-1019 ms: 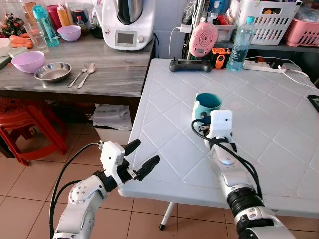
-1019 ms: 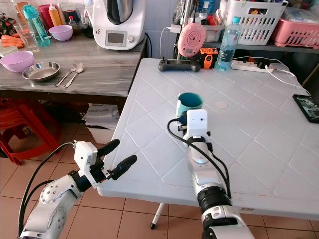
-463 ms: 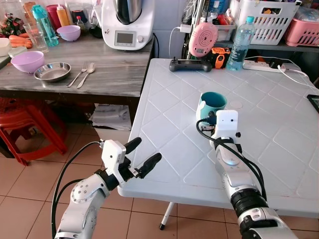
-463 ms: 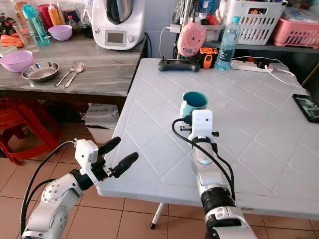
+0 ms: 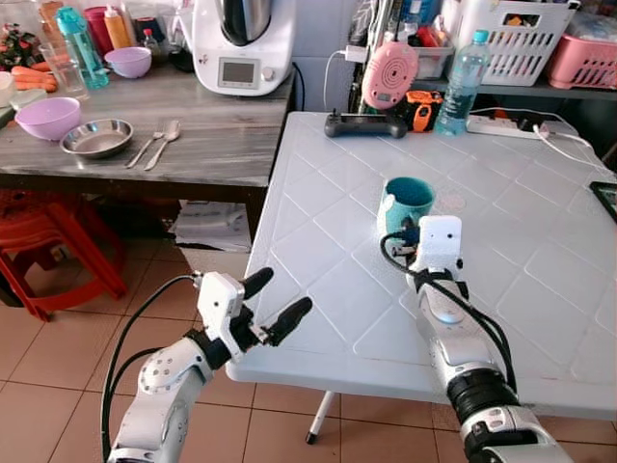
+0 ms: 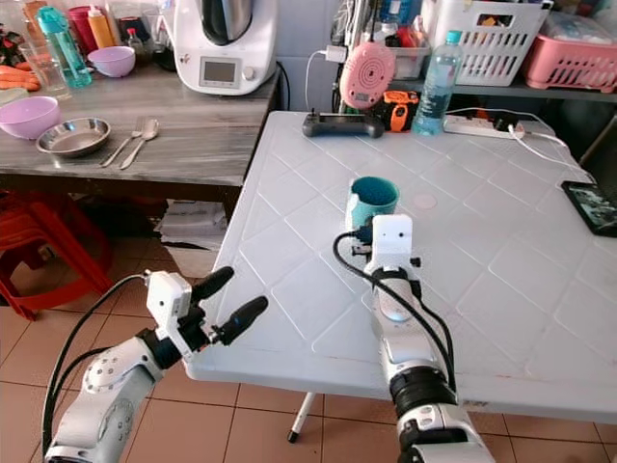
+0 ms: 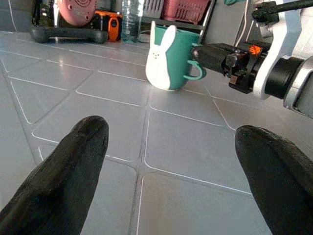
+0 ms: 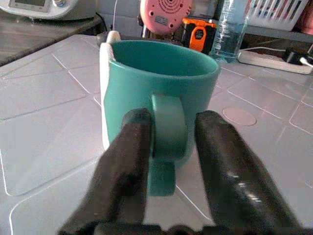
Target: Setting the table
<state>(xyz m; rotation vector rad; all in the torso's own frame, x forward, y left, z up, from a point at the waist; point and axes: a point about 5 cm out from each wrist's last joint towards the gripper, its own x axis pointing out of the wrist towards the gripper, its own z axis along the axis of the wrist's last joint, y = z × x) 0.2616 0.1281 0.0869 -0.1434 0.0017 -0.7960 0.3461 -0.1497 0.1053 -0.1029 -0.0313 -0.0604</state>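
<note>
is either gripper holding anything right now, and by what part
The right gripper has its two fingers on either side of the teal mug's handle, but isn't closed on it. The left gripper is open and holds nothing.

water bottle (image 5: 460,82) beside pink speaker (image 5: 389,75).

No legible text or labels
</note>
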